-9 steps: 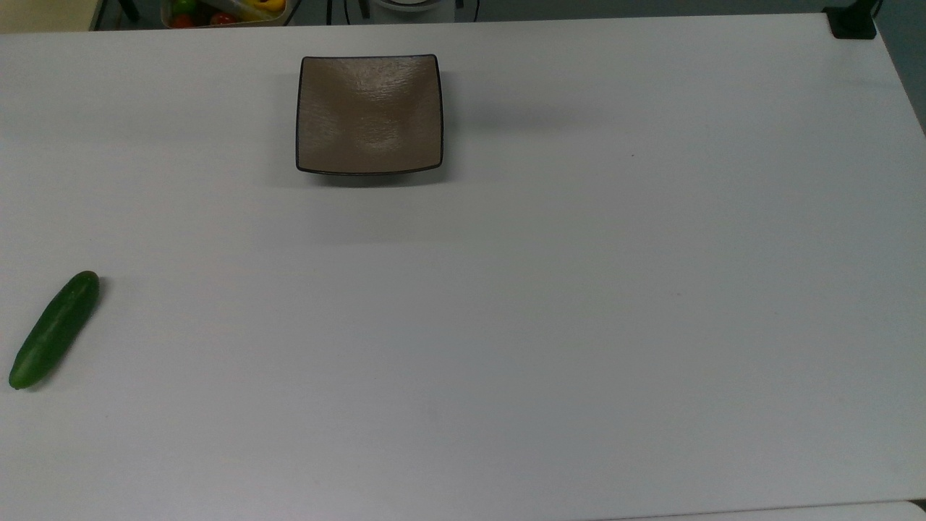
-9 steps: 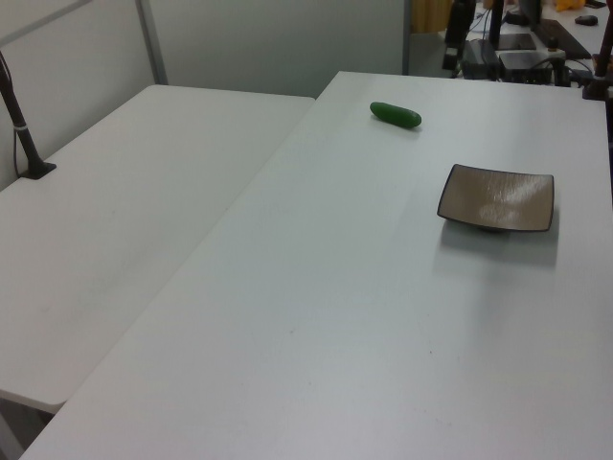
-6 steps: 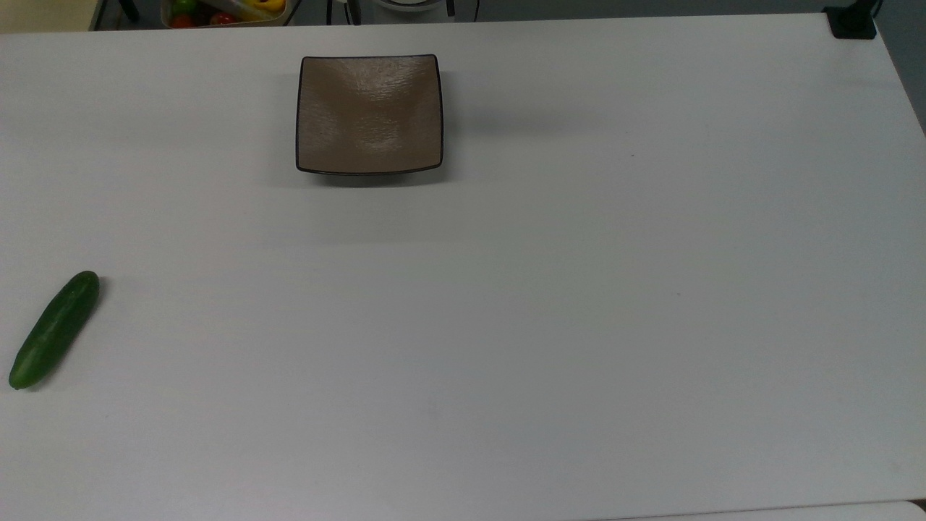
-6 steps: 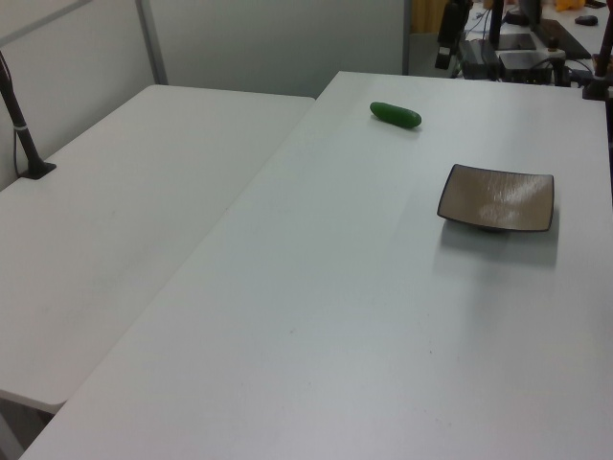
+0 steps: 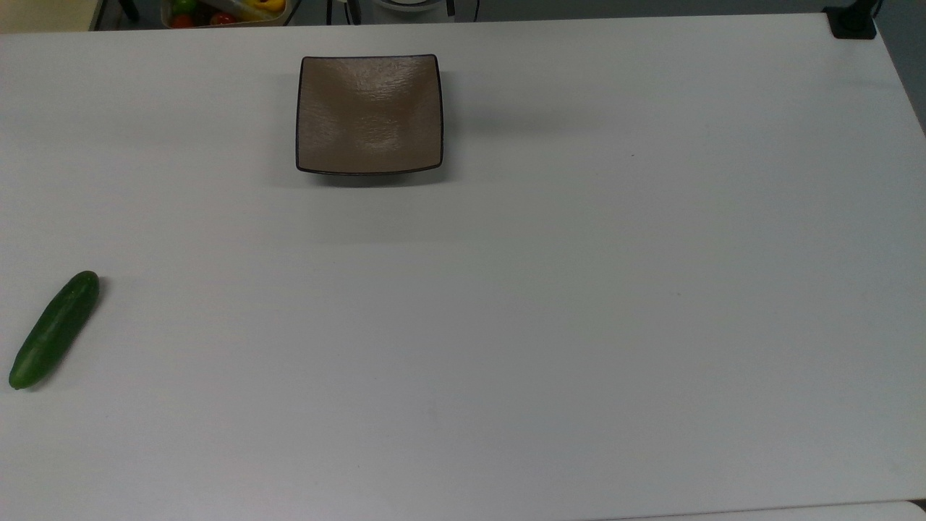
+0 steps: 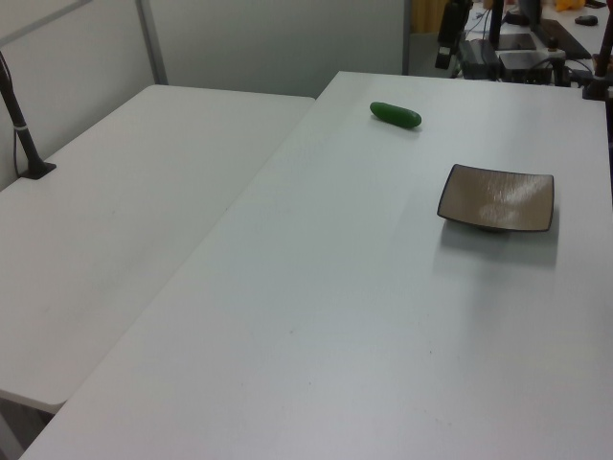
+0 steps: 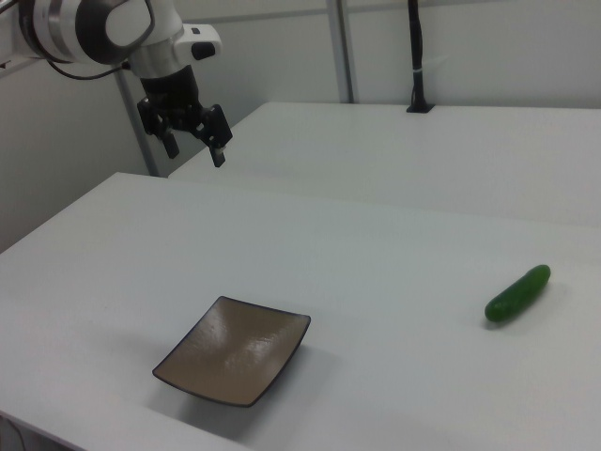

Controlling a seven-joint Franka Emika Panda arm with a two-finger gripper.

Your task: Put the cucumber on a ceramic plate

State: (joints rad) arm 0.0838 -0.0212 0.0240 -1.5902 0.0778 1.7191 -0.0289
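The cucumber (image 5: 54, 330) is dark green and lies bare on the white table near the top view's left edge; it also shows as the cucumber (image 6: 396, 115) and the cucumber (image 7: 517, 293). The ceramic plate (image 5: 370, 114), square, glossy brown with a dark rim, sits with nothing on it near the table's far edge, also seen as the plate (image 6: 497, 197) and the plate (image 7: 234, 350). My gripper (image 7: 194, 151) hangs open, holding nothing, high above the table, behind the plate in the right view and far from the cucumber.
A bin of coloured vegetables (image 5: 221, 10) stands past the table's far edge. A black clamp (image 5: 852, 22) sits on the top view's upper right corner. A second white table (image 6: 124, 220) adjoins, with a black post (image 6: 21, 125). Wide bare table lies between plate and cucumber.
Cucumber and plate have not moved. In the left view a dark part of the arm at the top edge has shifted slightly to the left.
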